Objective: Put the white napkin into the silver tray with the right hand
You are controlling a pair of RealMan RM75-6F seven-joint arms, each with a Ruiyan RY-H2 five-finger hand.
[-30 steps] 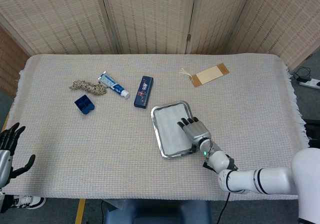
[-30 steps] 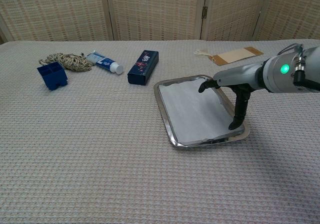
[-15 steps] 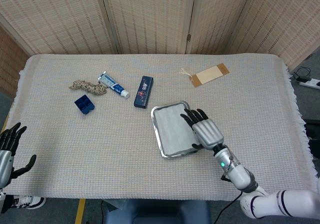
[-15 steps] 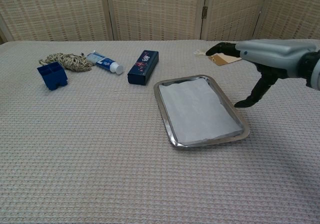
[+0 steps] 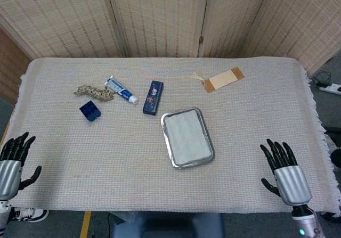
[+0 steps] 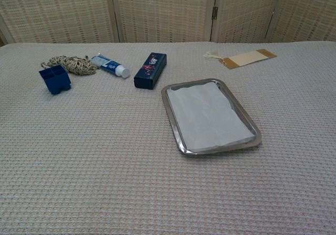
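Note:
The white napkin lies flat inside the silver tray near the middle of the table. My right hand hovers at the table's front right edge, far from the tray, fingers spread and holding nothing. At the front left edge my left hand is also spread and empty. Neither hand shows in the chest view.
A dark blue box lies just behind the tray. Further left are a toothpaste tube, a coil of rope and a small blue holder. A brown tag lies at the back right.
My right hand has lifted off the tray and drawn back to the front right edge of the table, leaving the napkin lying in the tray. The left hand has barely moved.

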